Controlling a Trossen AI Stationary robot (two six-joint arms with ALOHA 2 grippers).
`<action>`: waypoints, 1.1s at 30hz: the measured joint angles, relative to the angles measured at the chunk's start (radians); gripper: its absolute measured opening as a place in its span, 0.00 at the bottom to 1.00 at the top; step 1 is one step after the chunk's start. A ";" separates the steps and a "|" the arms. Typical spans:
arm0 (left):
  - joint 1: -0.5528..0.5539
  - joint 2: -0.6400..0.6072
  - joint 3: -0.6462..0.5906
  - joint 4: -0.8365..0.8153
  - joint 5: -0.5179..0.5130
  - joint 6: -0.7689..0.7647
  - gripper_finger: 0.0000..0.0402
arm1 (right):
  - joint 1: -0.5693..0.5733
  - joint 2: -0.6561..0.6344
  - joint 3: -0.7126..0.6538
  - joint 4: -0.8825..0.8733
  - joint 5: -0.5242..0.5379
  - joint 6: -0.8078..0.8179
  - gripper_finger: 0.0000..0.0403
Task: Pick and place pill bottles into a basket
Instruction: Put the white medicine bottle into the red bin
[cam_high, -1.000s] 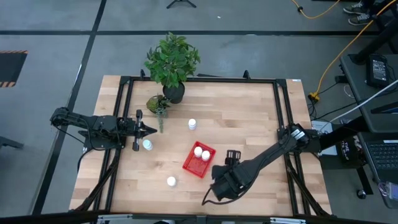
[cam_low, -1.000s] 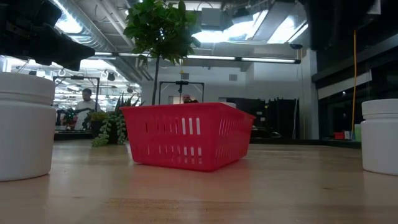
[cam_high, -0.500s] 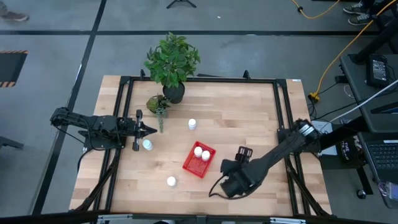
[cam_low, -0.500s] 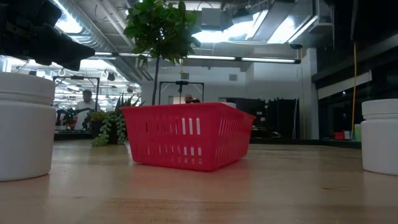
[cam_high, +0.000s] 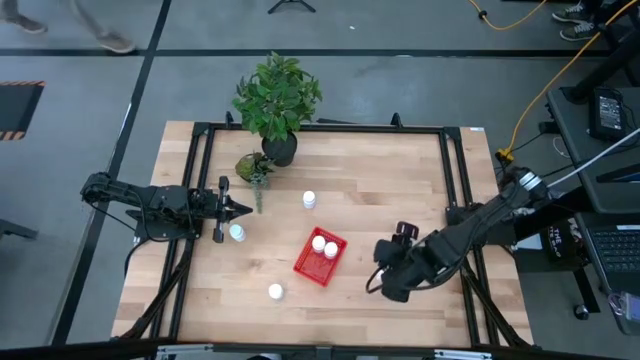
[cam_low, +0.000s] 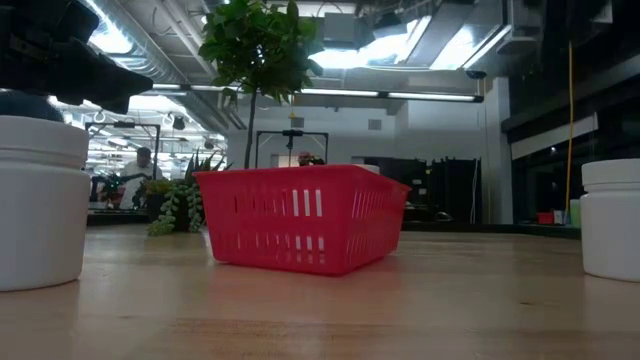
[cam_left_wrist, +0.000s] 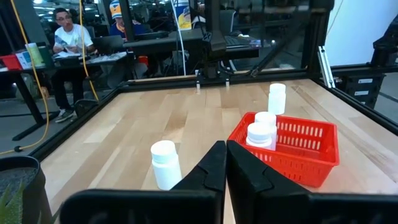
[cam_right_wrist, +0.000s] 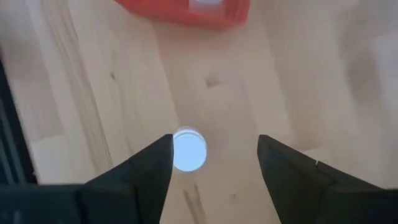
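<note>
High view: the red basket (cam_high: 321, 256) sits mid-bench holding two bottles (cam_high: 324, 246). Four more stand loose on the bench (cam_high: 400, 190): one (cam_high: 309, 200) behind the basket, one right of it, one (cam_high: 275, 292) near the front edge, one (cam_high: 237, 232) just beside the left end effector (cam_high: 243, 210), whose fingers are closed on nothing. The right end effector (cam_right_wrist: 214, 158) hangs open right of the basket; its wrist view shows a bottle (cam_right_wrist: 188, 150) below, between the fingers.

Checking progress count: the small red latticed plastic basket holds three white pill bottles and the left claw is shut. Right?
Not quite. The small red latticed plastic basket holds two white capped pill bottles, not three; the high view shows two caps inside it, and the left wrist view agrees. The left claw is shut, as you said.
</note>
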 joint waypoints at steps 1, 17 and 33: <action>0.000 0.000 0.000 0.000 0.000 0.000 0.01 | -0.013 -0.008 -0.042 0.043 -0.026 -0.002 0.58; 0.000 0.000 0.000 0.000 0.000 0.000 0.01 | -0.058 0.001 -0.129 0.213 -0.182 0.021 0.58; 0.000 0.000 0.000 0.000 0.000 0.000 0.01 | -0.072 0.102 -0.128 0.153 -0.219 0.089 0.58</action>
